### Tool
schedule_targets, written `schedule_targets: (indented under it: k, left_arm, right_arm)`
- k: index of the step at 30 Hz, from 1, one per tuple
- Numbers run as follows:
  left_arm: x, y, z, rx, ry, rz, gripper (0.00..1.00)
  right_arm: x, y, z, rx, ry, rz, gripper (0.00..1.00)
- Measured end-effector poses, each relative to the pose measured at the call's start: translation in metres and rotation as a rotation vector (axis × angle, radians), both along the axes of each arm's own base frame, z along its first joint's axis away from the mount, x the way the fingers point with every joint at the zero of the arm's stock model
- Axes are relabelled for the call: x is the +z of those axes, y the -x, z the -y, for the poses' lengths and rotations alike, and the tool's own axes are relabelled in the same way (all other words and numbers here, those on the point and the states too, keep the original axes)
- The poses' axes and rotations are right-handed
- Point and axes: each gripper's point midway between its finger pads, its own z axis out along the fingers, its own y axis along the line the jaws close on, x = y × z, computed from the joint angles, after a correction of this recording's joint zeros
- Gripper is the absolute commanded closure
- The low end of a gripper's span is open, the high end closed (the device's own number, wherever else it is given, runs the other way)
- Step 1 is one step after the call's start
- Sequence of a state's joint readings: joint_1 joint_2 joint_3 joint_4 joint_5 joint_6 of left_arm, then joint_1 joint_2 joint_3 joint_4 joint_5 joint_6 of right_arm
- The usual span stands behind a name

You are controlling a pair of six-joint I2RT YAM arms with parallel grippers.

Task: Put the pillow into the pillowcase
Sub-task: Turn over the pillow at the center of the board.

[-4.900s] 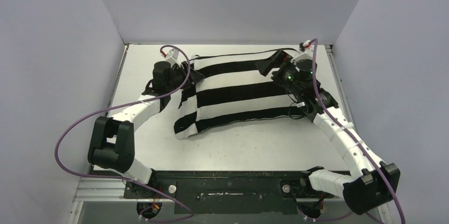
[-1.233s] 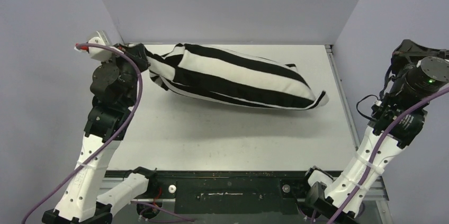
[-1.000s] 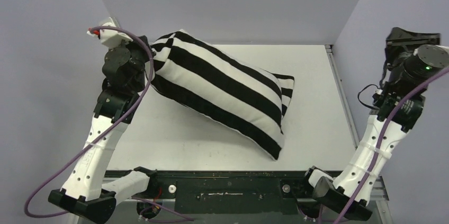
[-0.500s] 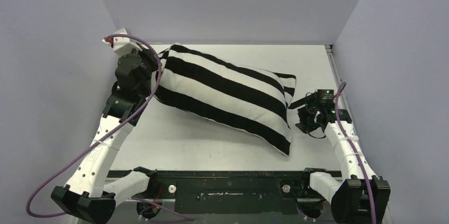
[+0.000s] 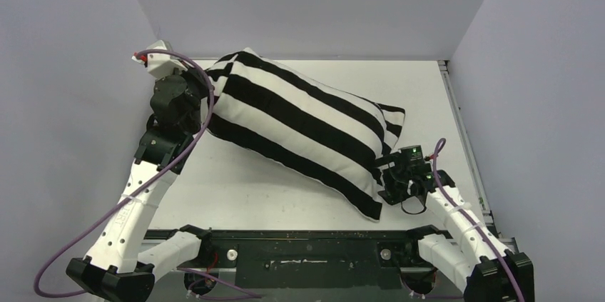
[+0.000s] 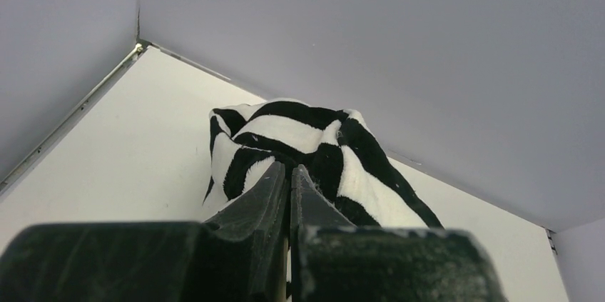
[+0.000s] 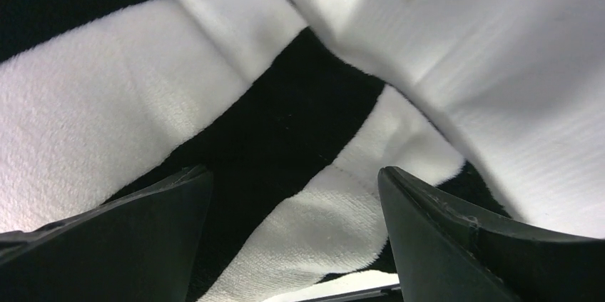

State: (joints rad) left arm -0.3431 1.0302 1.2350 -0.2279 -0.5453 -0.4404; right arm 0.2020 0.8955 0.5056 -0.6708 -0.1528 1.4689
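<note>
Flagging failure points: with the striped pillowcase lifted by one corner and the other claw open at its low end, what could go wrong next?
1. The left claw pinches only a small bunch of the black-and-white striped fabric pillowcase; the stuffed load may slip free.
2. The open right claw faces the pillowcase's black and white stripes; it may grab pillow along with the hem.

Light even, soft, from above. Top view bright and sharp; faint shadow under pillowcase on table. Left wrist view: foreground dark, slightly soft. Right wrist view: fabric texture sharp at centre, upper right bright and blurred.
</note>
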Motion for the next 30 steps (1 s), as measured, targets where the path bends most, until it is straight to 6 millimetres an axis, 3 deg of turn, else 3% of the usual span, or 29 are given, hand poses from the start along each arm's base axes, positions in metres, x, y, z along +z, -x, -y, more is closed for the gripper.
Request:
schedule_targets:
  k: [3, 6, 7, 9, 10, 11, 18, 22, 25, 30]
  left_arm:
    - [-0.004, 0.0, 0.0, 0.0, -0.003, -0.008, 1.0]
    - [-0.01, -0.001, 0.0, 0.0, -0.007, -0.02, 1.0]
    - [-0.012, -0.001, 0.0, 0.001, -0.008, -0.024, 1.0]
    - [-0.015, -0.002, 0.0, 0.002, -0.011, -0.031, 1.0]
    - [-0.017, -0.002, 0.0, 0.002, -0.012, -0.035, 1.0]
    - [-0.019, -0.002, 0.0, 0.003, -0.013, -0.038, 1.0]
    - [-0.022, 0.0, -0.002, 0.013, -0.016, -0.043, 1.0]
    - [-0.02, 0.001, -0.003, 0.017, -0.015, -0.039, 1.0]
    - [-0.019, 0.006, -0.003, 0.006, -0.012, -0.048, 1.0]
    - [0.003, 0.022, -0.001, -0.033, 0.014, -0.023, 1.0]
  right_arm:
    - [0.002, -0.008, -0.012, 0.035, 0.009, 0.063, 0.13]
    - [0.0, -0.012, -0.024, 0.056, 0.004, 0.117, 0.23]
    - [-0.002, -0.012, -0.028, 0.059, 0.001, 0.129, 0.36]
    - [-0.006, -0.014, -0.031, 0.052, -0.002, 0.153, 0.78]
    - [-0.007, -0.017, -0.031, 0.039, -0.003, 0.174, 0.93]
    - [-0.006, -0.02, -0.031, 0.028, -0.007, 0.197, 1.0]
    - [0.016, -0.034, -0.016, -0.041, 0.04, 0.327, 1.0]
    - [0.047, -0.037, 0.0, -0.074, 0.103, 0.393, 1.0]
    - [0.086, -0.039, 0.011, -0.085, 0.158, 0.444, 1.0]
    - [0.191, -0.036, 0.034, -0.139, 0.219, 0.62, 1.0]
